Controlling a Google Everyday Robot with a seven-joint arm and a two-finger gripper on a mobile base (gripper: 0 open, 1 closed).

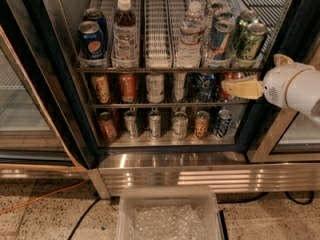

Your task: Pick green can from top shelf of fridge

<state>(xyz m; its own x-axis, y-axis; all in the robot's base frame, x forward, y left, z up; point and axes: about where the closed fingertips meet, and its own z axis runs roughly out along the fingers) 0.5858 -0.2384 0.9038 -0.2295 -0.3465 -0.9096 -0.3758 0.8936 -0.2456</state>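
The green can (251,41) stands at the front of the rightmost lane of the top shelf (159,64), with a second green can (242,24) behind it. The fridge (165,171) stands open in front of me, black-framed with a ribbed steel base. My gripper (229,88) reaches in from the right, its yellowish fingers pointing left at the height of the middle shelf. It sits below the green can and a little to its left, and does not touch it.
On the top shelf stand a Pepsi can (91,40), a brown-drink bottle (125,31), a water bottle (191,34) and a blue-and-silver can (219,36). Two lower shelves hold several small cans. A clear plastic bin (170,216) sits on the floor in front. An orange cable (40,199) crosses the floor.
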